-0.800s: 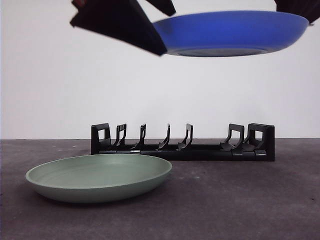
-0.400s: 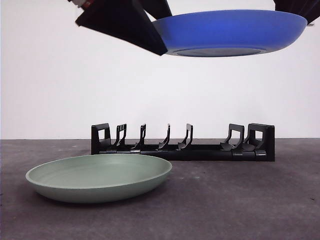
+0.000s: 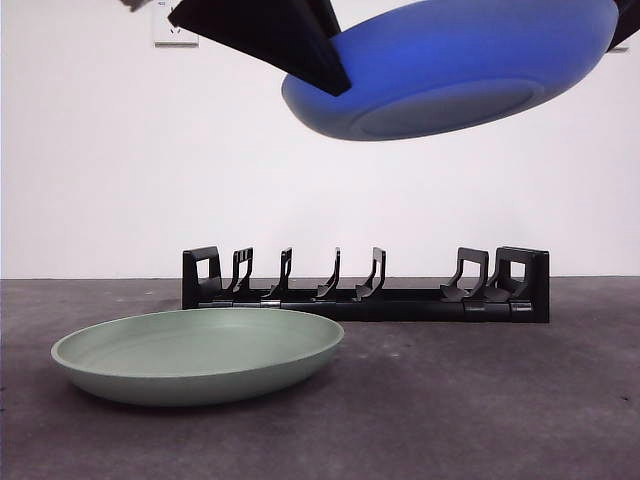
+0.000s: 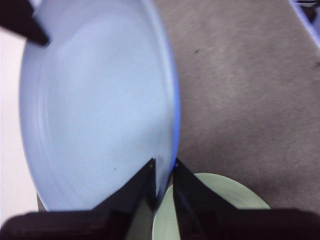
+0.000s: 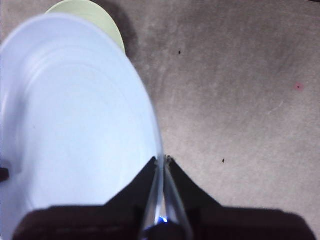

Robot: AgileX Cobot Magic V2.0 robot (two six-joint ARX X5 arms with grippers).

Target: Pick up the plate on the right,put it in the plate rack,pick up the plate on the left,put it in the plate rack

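My left end effector (image 4: 163, 167) is clamped on the blue plate (image 3: 450, 70) at its 9 o'clock rim, and my right end effector (image 5: 164, 161) is clamped on the opposite rim. The plate hangs tilted above the plate rack (image 3: 365, 285). The green plate (image 3: 198, 355) lies on the table (image 3: 500, 400), at the rack's 7 o'clock.

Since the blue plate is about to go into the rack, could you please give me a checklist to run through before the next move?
1. Left pincer shut on the blue plate rim: ok.
2. Right pincer shut on the opposite rim: ok.
3. Plate clear of the rack, held high above it: ok.
4. Plate upright enough for a slot: not ok, only tilted.
5. Rack slots free: ok, nothing stands between the prongs.
6. Green plate out of the way, in front of the rack: ok.
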